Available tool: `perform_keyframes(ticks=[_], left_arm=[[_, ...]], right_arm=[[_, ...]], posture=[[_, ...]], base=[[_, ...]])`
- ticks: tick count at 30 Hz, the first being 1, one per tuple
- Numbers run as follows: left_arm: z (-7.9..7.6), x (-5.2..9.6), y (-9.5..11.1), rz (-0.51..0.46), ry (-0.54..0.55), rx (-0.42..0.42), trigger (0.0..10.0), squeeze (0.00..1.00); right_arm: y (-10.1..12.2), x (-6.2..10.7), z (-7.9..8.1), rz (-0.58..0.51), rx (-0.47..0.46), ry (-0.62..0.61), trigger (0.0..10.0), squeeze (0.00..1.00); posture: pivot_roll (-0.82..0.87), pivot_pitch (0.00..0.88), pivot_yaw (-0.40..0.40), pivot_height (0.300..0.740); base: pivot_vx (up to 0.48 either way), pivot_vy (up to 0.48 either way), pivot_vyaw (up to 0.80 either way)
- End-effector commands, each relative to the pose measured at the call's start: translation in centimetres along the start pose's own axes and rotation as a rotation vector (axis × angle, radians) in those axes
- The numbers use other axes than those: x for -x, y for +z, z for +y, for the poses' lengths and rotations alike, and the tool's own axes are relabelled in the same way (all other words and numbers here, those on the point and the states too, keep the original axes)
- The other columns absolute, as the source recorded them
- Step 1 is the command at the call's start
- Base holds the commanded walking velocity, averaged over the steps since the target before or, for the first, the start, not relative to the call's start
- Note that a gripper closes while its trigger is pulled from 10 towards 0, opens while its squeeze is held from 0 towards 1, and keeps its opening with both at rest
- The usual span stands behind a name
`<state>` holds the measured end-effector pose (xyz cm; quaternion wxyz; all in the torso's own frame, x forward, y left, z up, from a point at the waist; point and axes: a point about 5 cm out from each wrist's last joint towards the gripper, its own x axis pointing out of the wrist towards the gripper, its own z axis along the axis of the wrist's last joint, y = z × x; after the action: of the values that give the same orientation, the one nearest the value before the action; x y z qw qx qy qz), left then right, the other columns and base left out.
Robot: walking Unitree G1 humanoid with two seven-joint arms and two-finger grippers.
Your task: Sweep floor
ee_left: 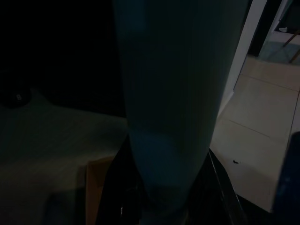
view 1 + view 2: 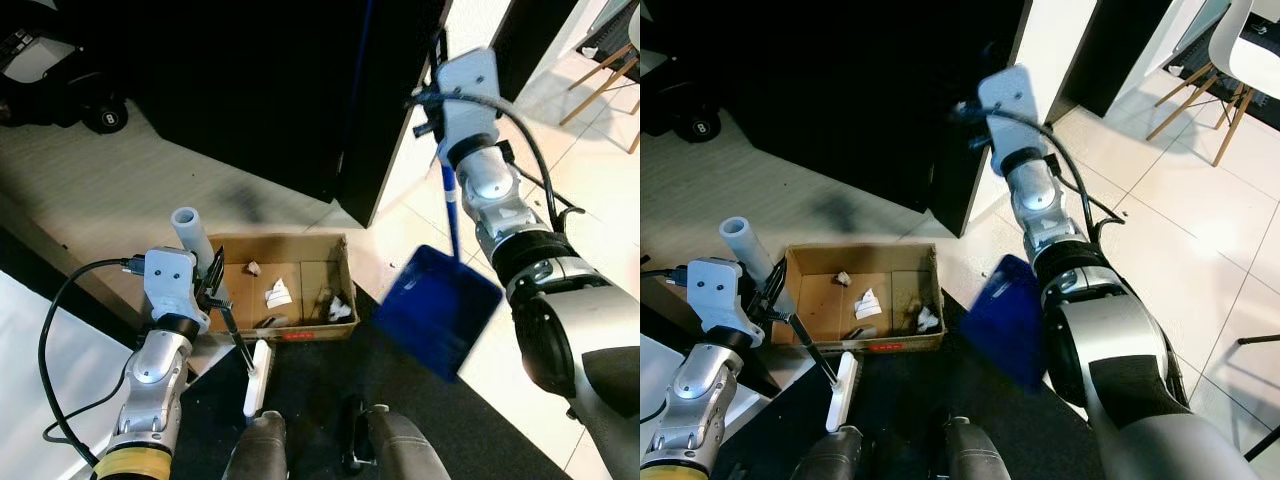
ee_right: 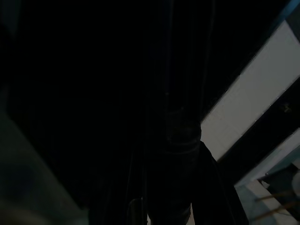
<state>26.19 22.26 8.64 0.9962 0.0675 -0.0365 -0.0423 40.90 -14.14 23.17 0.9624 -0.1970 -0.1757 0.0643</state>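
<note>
Floor [image 2: 120, 190]: pale tile and plank, dark mat [image 2: 310, 400] under the robot's feet. Debris seems already collected: white paper scraps [image 2: 278, 293] lie inside the cardboard box [image 2: 283, 288], which sits on the floor just ahead of the robot, between the two arms and closer to the left one.

Dustpan [image 2: 437, 310]: blue, hanging from its blue handle [image 2: 450, 205], long axis near vertical, pan tilted, off the floor, just right of the box. Right gripper [image 2: 438, 100] is raised high at the handle top; it looks clenched on the handle, but the fingers are hidden behind the wrist and the right wrist view is too dark, so cannot tell for sure.

Brush [image 2: 257, 378]: small white head down on the mat edge, just in front of the box's near wall, thin dark shaft running up and back to a pale grip [image 2: 190, 235]. Left gripper [image 2: 212, 285] is clamped around that grip; the left wrist view has the pale tube between the fingers.

Key relation: box opening lies left of and below the dustpan, well apart from the pan's lip. Judgement: next move likely needs the right arm to swing the pan left over the box, or lower it to the floor beside the brush head. Left arm is nearer the box; right arm is higher and farther.
</note>
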Motion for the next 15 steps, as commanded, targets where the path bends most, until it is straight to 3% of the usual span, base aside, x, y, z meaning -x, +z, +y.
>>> perform_keyframes(ticks=[1, 3, 4, 5, 6, 7, 9, 11, 15], left_arm=[[-0.4, 0.4, -0.8, 0.034, -0.011, -0.005, 10.0, 0.0], [-0.4, 0.4, -0.9, 0.039, -0.008, -0.003, 10.0, 0.0], [-0.4, 0.4, -1.0, 0.05, 0.0, 0.008, 10.0, 0.0], [-0.4, 0.4, -1.0, 0.05, 0.0, 0.008, 10.0, 0.0], [-0.4, 0.4, -1.3, 0.065, 0.003, 0.02, 10.0, 0.0], [-0.4, 0.4, -1.5, 0.082, 0.001, 0.031, 10.0, 0.0], [-0.5, 0.4, -1.7, 0.092, 0.0, 0.035, 10.0, 0.0], [-0.8, 0.3, -1.9, 0.107, -0.001, 0.052, 10.0, 0.0], [-1.0, 0.0, -2.0, 0.107, -0.009, 0.058, 10.0, 0.0]], right_arm=[[-0.1, 0.1, -1.7, 0.008, -0.036, -0.073, 10.0, 0.0], [-0.2, 0.2, -2.6, 0.006, -0.079, -0.124, 10.0, 0.0], [-0.4, 0.5, -4.0, -0.001, -0.147, -0.199, 10.0, 0.0], [-0.4, 0.5, -4.0, -0.001, -0.147, -0.199, 10.0, 0.0], [-1.0, 1.2, -6.4, 0.001, -0.246, -0.313, 10.0, 0.0], [-1.5, 1.8, -7.4, 0.01, -0.278, -0.358, 10.0, 0.0], [-2.1, 2.2, -8.1, 0.023, -0.308, -0.387, 10.0, 0.0], [-3.5, 3.5, -9.4, 0.046, -0.408, -0.449, 10.0, 0.0], [-4.8, 4.9, -10.3, 0.047, -0.495, -0.487, 10.0, 0.0]], posture=[[0.05, 0.132, -0.101, 0.74], [0.05, 0.129, -0.1, 0.74], [0.05, 0.127, -0.098, 0.74], [0.05, 0.127, -0.098, 0.74], [0.05, 0.123, -0.094, 0.74], [0.05, 0.117, -0.086, 0.74], [0.05, 0.117, -0.086, 0.74], [0.04, 0.107, -0.071, 0.74], [0.04, 0.101, -0.058, 0.74]], base=[[0.0, 0.0, 0.0], [0.0, 0.0, 0.0], [0.0, 0.0, 0.0], [0.0, 0.0, 0.0], [0.0, 0.0, 0.0], [0.0, 0.0, 0.0], [0.0, 0.0, 0.0], [0.0, 0.0, 0.0], [0.0, 0.0, 0.0]])
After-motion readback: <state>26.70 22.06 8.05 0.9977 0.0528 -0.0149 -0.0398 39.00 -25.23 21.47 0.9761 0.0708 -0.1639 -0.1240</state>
